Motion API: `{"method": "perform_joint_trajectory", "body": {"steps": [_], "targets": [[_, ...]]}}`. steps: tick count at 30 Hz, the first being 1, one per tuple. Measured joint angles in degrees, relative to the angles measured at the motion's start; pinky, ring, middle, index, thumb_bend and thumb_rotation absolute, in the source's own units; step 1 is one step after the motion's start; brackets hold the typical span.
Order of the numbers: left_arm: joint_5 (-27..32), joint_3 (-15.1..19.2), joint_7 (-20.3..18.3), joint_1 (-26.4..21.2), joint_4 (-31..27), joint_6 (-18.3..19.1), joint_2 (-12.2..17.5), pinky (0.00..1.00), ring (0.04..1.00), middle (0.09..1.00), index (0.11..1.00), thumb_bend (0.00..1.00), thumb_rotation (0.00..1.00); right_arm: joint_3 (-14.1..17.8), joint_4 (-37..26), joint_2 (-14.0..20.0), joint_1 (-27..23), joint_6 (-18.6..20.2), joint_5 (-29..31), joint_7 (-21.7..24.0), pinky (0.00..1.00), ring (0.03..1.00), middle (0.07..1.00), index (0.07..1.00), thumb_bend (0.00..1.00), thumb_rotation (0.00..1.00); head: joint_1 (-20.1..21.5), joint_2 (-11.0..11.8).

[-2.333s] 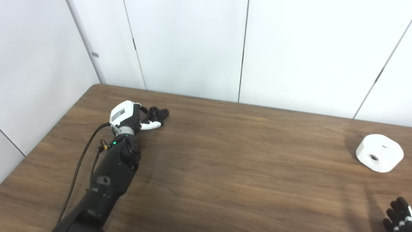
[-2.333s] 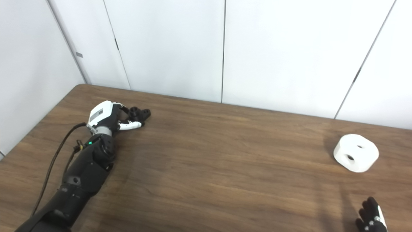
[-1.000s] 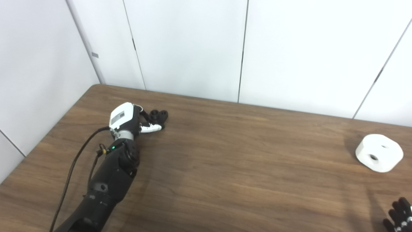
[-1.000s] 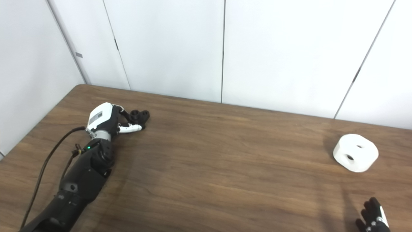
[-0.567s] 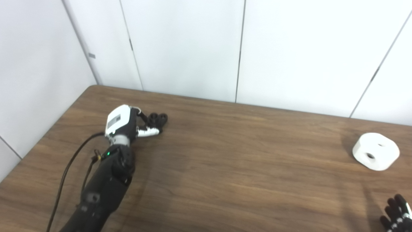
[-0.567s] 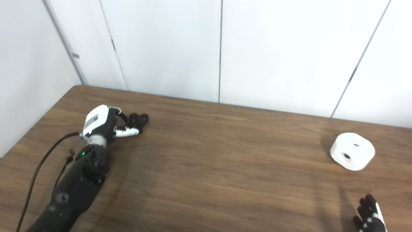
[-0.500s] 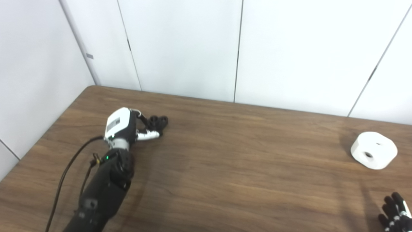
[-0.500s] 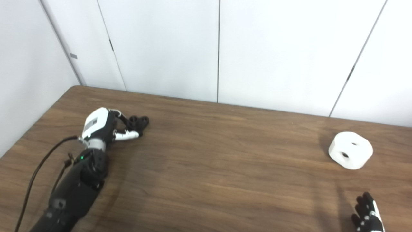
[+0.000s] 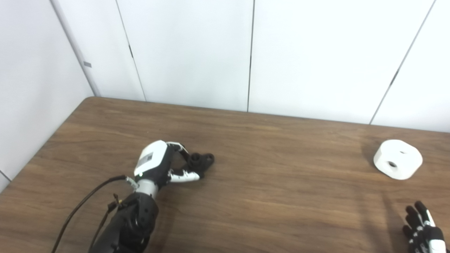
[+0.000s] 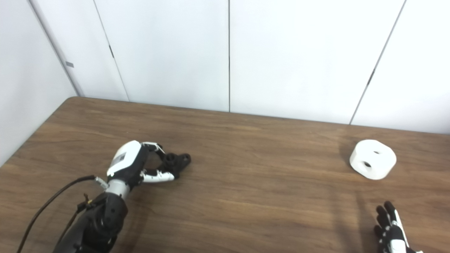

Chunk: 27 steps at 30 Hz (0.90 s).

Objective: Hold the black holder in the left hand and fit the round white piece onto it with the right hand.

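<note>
The black holder (image 9: 201,160), a small part with two round sockets, is gripped between the fingers and thumb of my left hand (image 9: 165,168), low over the wooden table (image 9: 281,196) left of centre. I cannot tell whether it touches the table. It also shows in the right eye view (image 10: 177,160), as does the left hand (image 10: 135,165). The round white piece (image 9: 398,164), with two holes, lies alone at the right of the table. My right hand (image 9: 422,226) is open and empty at the bottom right corner, well short of the white piece.
White wall panels stand right behind the table's far edge and along its left edge. A black cable (image 9: 81,207) runs along my left forearm. Bare wood lies between the two hands.
My left hand has carried the black holder from the far left of the table nearer and toward the middle. The camera has also turned slightly right. My right hand shows a little more.
</note>
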<state>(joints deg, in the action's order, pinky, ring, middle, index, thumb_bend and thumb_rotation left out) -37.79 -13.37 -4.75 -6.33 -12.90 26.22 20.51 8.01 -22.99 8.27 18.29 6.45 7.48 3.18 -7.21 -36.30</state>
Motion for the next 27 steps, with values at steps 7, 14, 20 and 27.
{"method": "perform_joint_trajectory", "body": {"steps": [7, 14, 20, 27], "targets": [[-2.9, -4.2, -4.8, 3.5, -7.5, 0.0, -2.2, 0.85, 0.903, 0.819, 0.49, 0.51, 0.06, -1.3, -1.0, -0.2, 0.0, 1.2, -1.4, -0.9, 1.0, 1.0, 0.944, 0.958, 0.51, 1.0, 3.5, -1.3], [-3.0, -7.4, -9.0, 8.2, -13.3, -1.9, -3.5, 0.88, 0.925, 0.838, 0.49, 0.51, 0.06, -2.7, -2.8, -0.3, 0.3, 2.7, -3.1, -1.4, 1.0, 1.0, 0.946, 0.959, 0.54, 1.0, 6.5, -2.7], [-0.8, -8.0, -9.9, 10.4, -14.0, -5.9, -3.6, 0.88, 0.945, 0.85, 0.49, 0.51, 0.06, -3.5, -4.7, -0.4, 1.0, 4.0, -4.1, -1.7, 1.0, 1.0, 0.95, 0.958, 0.56, 1.0, 9.3, -4.5], [-0.7, -9.1, -11.3, 11.7, -14.1, -8.9, -3.6, 0.91, 0.961, 0.861, 0.49, 0.51, 0.06, -3.9, -6.6, -0.5, 1.6, 5.6, -4.6, -2.6, 1.0, 1.0, 0.951, 0.959, 0.56, 1.0, 9.7, -5.4]]}}
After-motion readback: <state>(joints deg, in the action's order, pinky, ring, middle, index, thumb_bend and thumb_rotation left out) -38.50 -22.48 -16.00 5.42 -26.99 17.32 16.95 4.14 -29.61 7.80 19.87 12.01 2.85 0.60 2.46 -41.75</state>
